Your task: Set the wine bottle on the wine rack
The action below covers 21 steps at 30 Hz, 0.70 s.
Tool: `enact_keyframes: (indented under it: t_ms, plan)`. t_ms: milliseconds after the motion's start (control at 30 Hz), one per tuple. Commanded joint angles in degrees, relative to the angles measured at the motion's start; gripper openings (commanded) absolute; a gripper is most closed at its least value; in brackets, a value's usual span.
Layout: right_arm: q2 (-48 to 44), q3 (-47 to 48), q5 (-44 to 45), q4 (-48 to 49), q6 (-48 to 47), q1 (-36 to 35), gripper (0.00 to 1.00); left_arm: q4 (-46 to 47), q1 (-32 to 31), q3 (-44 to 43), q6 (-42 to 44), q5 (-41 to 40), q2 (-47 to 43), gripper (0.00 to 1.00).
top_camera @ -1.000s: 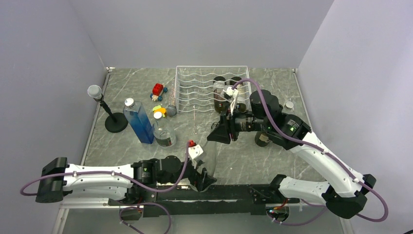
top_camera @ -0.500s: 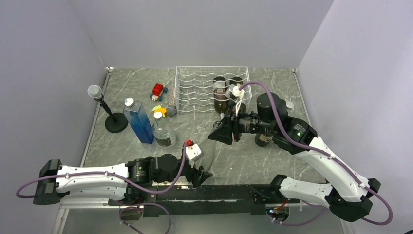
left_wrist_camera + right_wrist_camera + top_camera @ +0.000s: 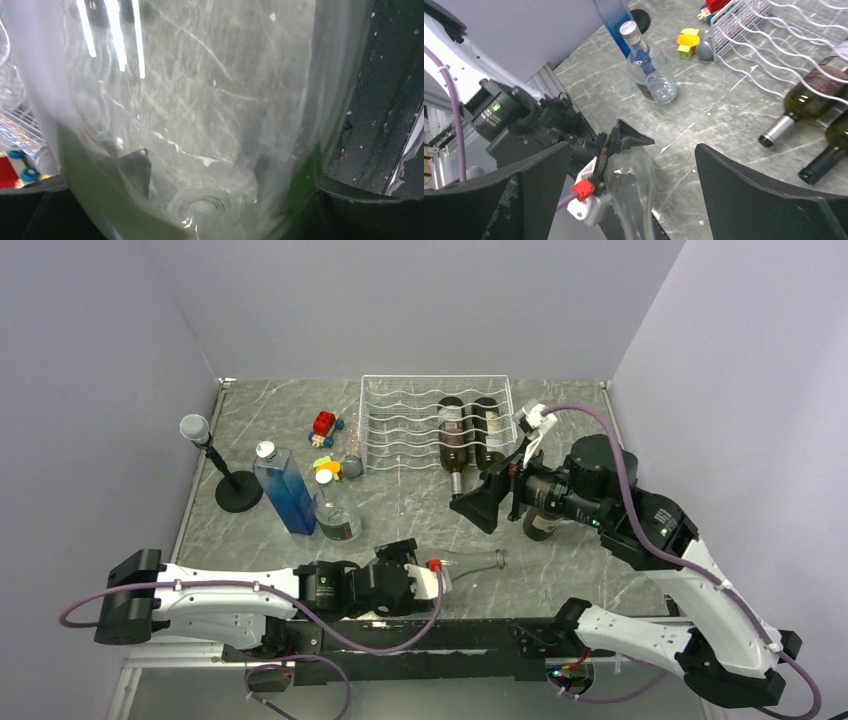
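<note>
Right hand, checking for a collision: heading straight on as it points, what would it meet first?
The open right hand would most likely meet the clear glass bottle gripped by the left hand, though depth is unclear.

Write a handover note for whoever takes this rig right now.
Left gripper: closed around the clear bottle, held on its side near the table's near edge.
Right gripper: open, empty, hovering in front of the wine rack.
Done: two dark bottles lie in the rack's right-hand grooves.
Left: place the clear bottle in a free groove.
</note>
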<state>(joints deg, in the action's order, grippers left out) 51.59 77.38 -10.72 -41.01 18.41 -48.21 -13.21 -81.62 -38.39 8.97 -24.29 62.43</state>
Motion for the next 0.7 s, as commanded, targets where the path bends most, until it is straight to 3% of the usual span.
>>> enact_keyframes:
  t_ms: [0,233,367,433,667]
  plan:
    - [2.6,5.9,3.3,-8.4,-1.1,0.1,0.99,12.5,-3.4,-1.6,9.5,-5.9,-2.3,0.01]
    - [3.6,1.1,-6.8,-13.1,-0.6,0.1,0.99,21.9,-5.8,2.4,19.2,-12.8,-3.1,0.01]
    - [2.2,-5.6,-27.4,-6.7,0.8,0.2,0.99,23.8,-6.6,3.9,22.0,-13.2,-4.3,0.01]
    - [2.8,-7.1,-32.4,-6.6,1.5,0.2,0.99,24.5,-7.1,4.9,22.5,-13.5,-5.4,0.01]
    - [4.4,-6.9,-28.3,-16.1,-4.0,0.2,1.00,27.1,-8.6,8.0,25.9,-15.6,-7.6,0.01]
